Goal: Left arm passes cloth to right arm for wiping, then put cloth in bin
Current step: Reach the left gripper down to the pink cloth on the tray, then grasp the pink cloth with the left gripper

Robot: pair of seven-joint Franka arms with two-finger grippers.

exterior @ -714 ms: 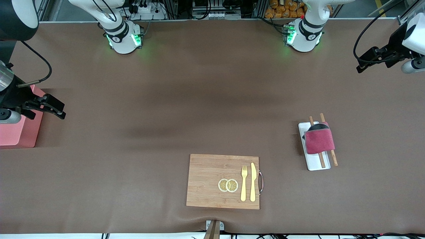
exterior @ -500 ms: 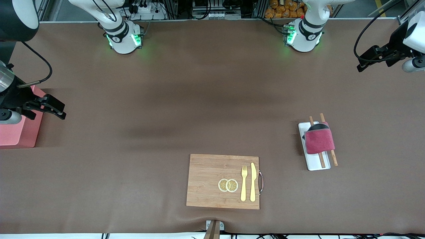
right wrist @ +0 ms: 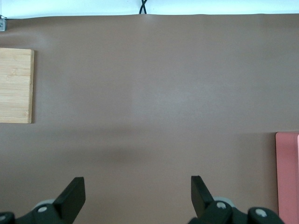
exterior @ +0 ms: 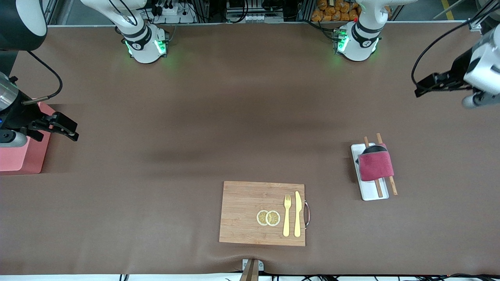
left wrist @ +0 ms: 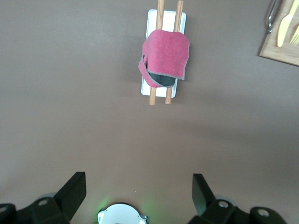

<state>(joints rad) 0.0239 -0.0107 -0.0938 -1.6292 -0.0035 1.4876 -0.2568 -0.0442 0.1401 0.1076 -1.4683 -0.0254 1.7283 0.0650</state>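
The maroon cloth (exterior: 375, 166) with a dark grey underside lies draped over two wooden sticks (exterior: 392, 186) on a white tray (exterior: 370, 194), toward the left arm's end of the table. In the left wrist view the cloth (left wrist: 166, 52) is well away from the gripper. My left gripper (exterior: 427, 83) is open and empty, up over bare table, its fingertips (left wrist: 76, 185) wide apart. My right gripper (exterior: 65, 127) is open and empty, over the table beside the pink bin (exterior: 17, 158). The bin's edge also shows in the right wrist view (right wrist: 288, 177).
A wooden cutting board (exterior: 262, 213) with a yellow fork (exterior: 287, 215), a knife (exterior: 297, 214) and two lemon slices (exterior: 268, 217) lies near the table's front edge. The board's corner shows in the right wrist view (right wrist: 16, 86).
My left gripper has shifted a little toward the middle of the table and lower in the front view. The right arm and the cloth have not moved.
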